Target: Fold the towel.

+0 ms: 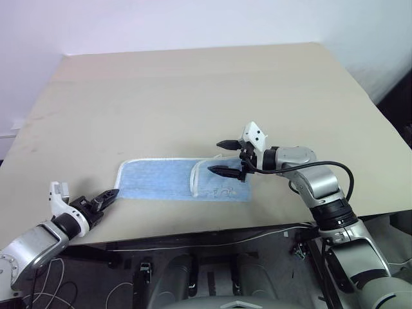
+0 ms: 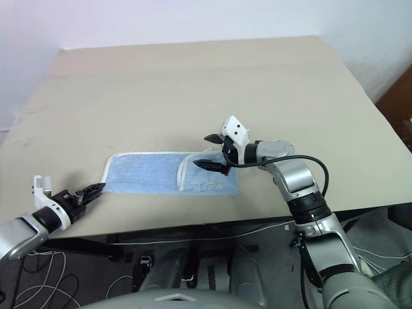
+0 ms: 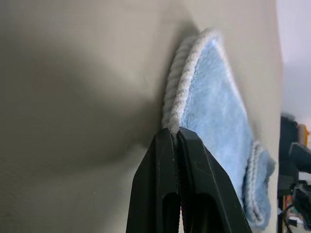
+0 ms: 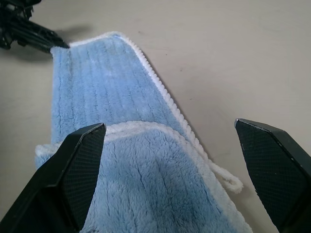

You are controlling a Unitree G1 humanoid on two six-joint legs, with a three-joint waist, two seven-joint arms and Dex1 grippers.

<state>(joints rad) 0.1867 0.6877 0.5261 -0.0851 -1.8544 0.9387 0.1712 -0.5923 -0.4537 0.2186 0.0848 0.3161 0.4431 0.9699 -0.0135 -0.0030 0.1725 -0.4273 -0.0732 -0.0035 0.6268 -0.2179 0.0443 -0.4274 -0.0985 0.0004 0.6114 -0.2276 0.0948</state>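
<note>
A large table (image 1: 193,96) with a plain beige top stands against a white wall (image 1: 193,26). The light is soft and even. Below the front edge of the table, the floor (image 1: 129,283) is dark grey, and some thin cables (image 1: 51,283) lie on it at the left.

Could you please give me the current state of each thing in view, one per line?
towel: flat on the table, folded lengthwise into a strip, its right end turned back over itself.
left gripper: shut on the towel's edging at the left near corner.
right gripper: open, poised over the towel's folded-back right end, holding nothing.
table: bare apart from the towel.
</note>
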